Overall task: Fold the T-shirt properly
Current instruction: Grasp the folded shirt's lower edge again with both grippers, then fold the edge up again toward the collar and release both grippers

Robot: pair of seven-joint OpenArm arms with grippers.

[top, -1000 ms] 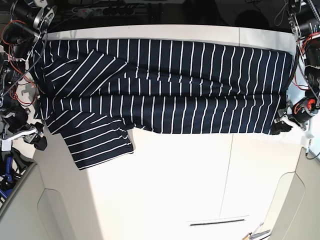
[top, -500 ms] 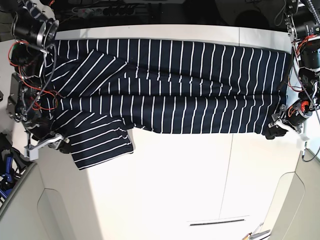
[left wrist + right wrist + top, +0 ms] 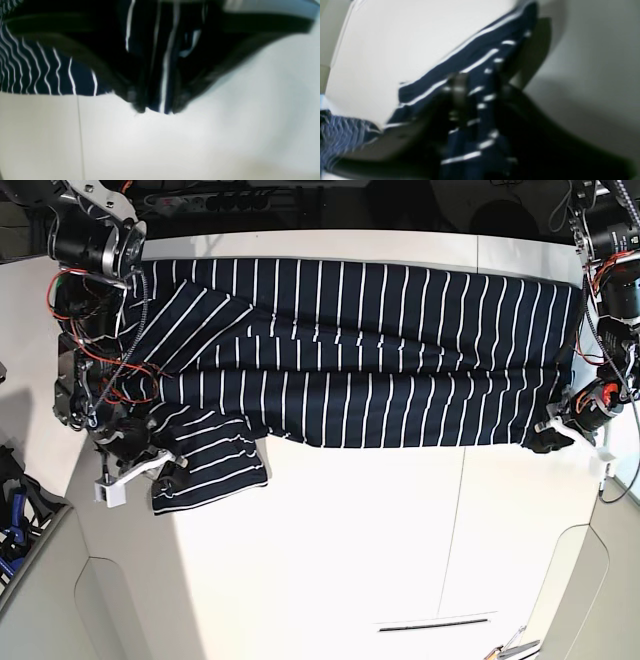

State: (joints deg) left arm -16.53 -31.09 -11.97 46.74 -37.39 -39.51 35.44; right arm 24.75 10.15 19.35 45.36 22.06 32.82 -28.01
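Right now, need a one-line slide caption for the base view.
Both grippers, left and right, pinch the near edge of a striped T-shirt spread across a white table.

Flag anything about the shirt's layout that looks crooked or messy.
The T-shirt lies spread flat across the table, but one sleeve juts out past the shirt's near edge with its stripes slanted, while the body's stripes run straight. A second flap near the far edge is folded over diagonally. Nothing looks torn.

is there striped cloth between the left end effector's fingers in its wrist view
Yes, the left end effector has a fold of the T-shirt running down between its two dark fingers above the white table.
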